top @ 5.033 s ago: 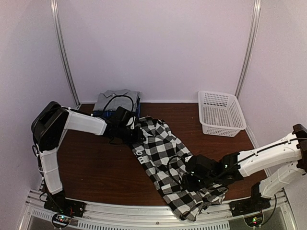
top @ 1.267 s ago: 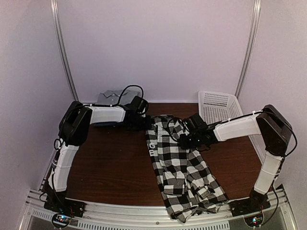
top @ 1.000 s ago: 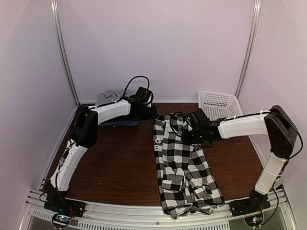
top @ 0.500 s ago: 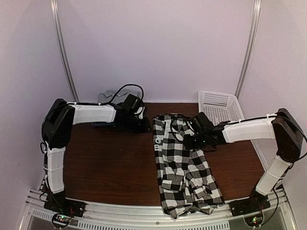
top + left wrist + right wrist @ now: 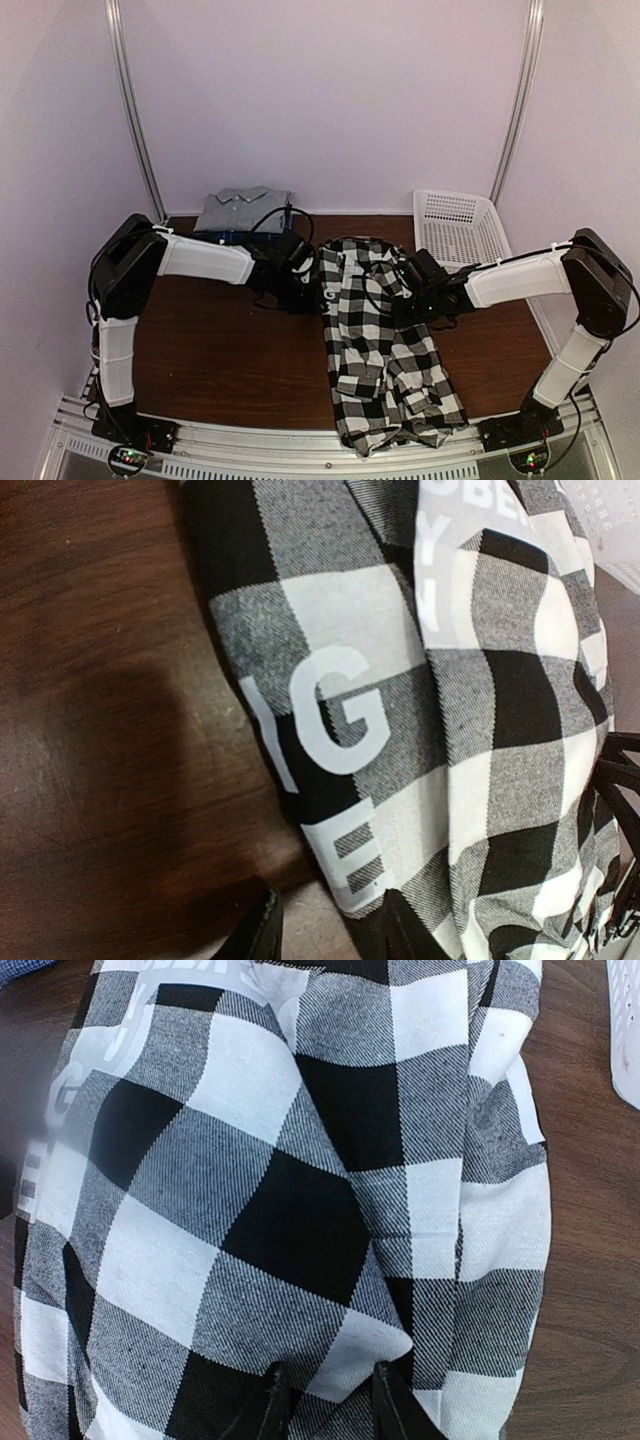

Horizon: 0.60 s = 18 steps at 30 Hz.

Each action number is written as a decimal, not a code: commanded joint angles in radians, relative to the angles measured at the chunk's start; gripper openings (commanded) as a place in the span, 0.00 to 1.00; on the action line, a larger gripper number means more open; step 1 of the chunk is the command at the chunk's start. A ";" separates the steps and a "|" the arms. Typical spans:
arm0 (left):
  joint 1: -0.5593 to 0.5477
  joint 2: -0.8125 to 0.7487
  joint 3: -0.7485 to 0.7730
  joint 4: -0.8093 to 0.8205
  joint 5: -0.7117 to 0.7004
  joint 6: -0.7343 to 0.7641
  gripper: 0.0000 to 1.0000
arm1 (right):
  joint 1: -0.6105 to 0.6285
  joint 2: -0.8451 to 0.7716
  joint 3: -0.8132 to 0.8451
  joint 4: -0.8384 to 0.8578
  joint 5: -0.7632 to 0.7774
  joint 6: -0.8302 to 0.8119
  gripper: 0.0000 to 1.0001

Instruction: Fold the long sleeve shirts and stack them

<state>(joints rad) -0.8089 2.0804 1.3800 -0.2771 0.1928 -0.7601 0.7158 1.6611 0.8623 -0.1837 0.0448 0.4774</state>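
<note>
Checked shirt lies mid-tabletop; right gripper is open over its cloth; left gripper straddles its edge, grip unclear.

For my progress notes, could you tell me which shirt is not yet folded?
The black-and-white checked shirt, lying long and rumpled in the middle between the arms; the grey shirt sits neatly folded at the back left.

A white lattice basket stands on the brown table, far right
</note>
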 commanded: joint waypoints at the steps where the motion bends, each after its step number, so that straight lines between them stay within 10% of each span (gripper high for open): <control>1: -0.017 0.024 0.010 0.053 -0.010 -0.026 0.35 | 0.003 0.011 -0.008 0.029 0.027 0.000 0.29; 18: 0.015 0.044 0.024 0.024 -0.067 -0.054 0.00 | 0.003 0.085 0.037 0.070 0.001 -0.022 0.30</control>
<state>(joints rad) -0.8387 2.1098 1.3819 -0.2565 0.1627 -0.8093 0.7158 1.6997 0.8612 -0.1501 0.0444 0.4728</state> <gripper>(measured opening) 0.015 0.297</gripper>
